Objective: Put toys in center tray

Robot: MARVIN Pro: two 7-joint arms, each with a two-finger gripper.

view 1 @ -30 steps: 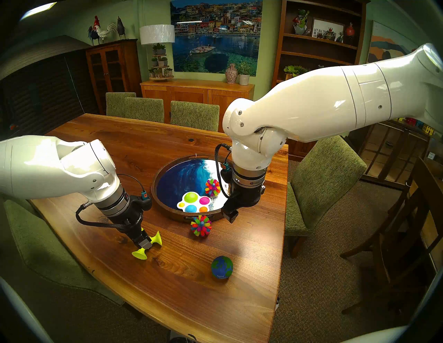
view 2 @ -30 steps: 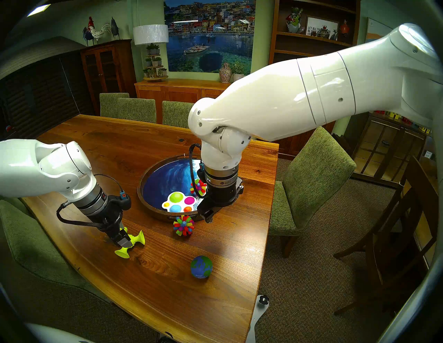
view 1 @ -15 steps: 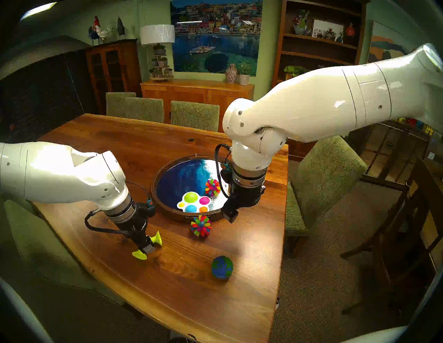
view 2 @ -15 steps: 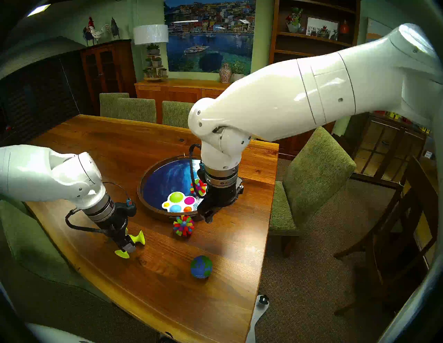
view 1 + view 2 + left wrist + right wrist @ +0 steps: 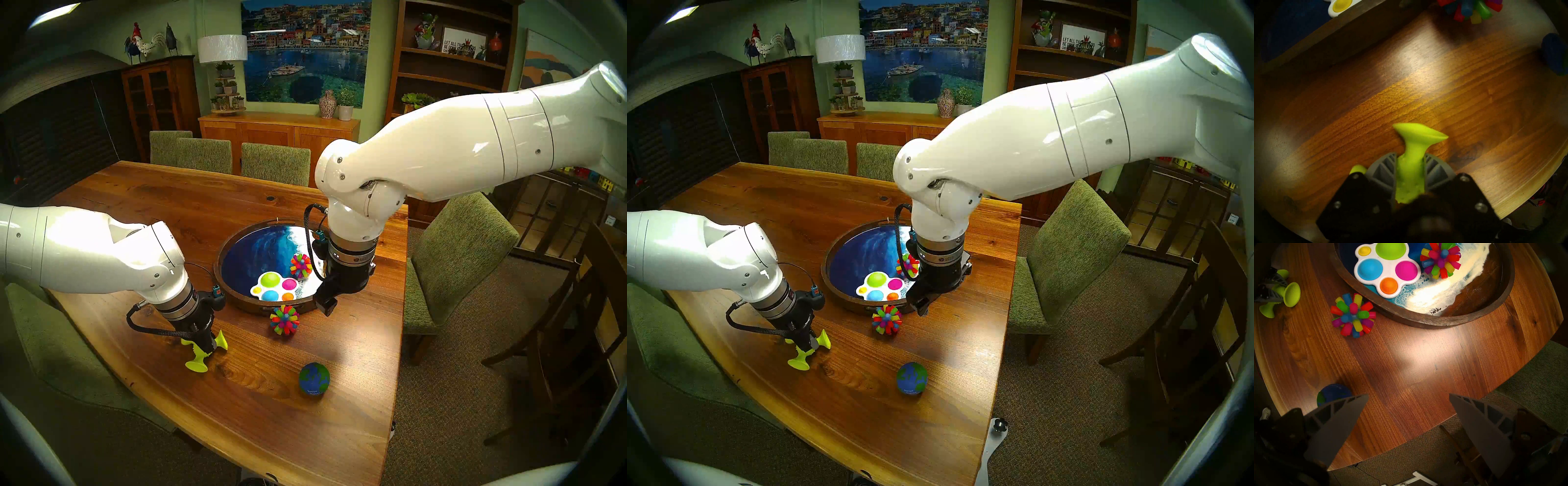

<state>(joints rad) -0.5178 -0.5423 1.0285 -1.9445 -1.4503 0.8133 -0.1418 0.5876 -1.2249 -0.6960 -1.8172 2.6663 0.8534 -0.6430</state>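
1. The left hand (image 5: pixel 206 347) is clenching the stem of the lime-green suction-cup piece (image 5: pixel 200 359) on the left part of the wooden counter (image 5: pixel 237 407); the wrist view is showing both grey fingers (image 5: pixel 1385 168) pressing against the green stem (image 5: pixel 1411 169).
2. One cup of that piece is sitting on the counter toward the near edge, and another is flaring out toward the round tray (image 5: pixel 237 300), well apart from its rim.
3. The tray, dark-rimmed with a glossy blue and white ocean base, is sitting at the counter's middle.
4. The white board with coloured bubbles (image 5: pixel 276 286) is lying inside the tray near its front rim.
5. One multicolour spiky ball (image 5: pixel 301 265) is resting in the tray just beside the board's far right corner.
6. A second spiky ball (image 5: pixel 284 319) is sitting on the counter just outside the tray's front rim.
7. The blue-green globe ball (image 5: pixel 314 378) is sitting alone nearer the counter's front edge, well apart from the tray.
8. The right hand (image 5: pixel 1407 412) is hanging released above the counter at the tray's right front edge, its fingers (image 5: pixel 1342 417) spread wide and gripping nothing.
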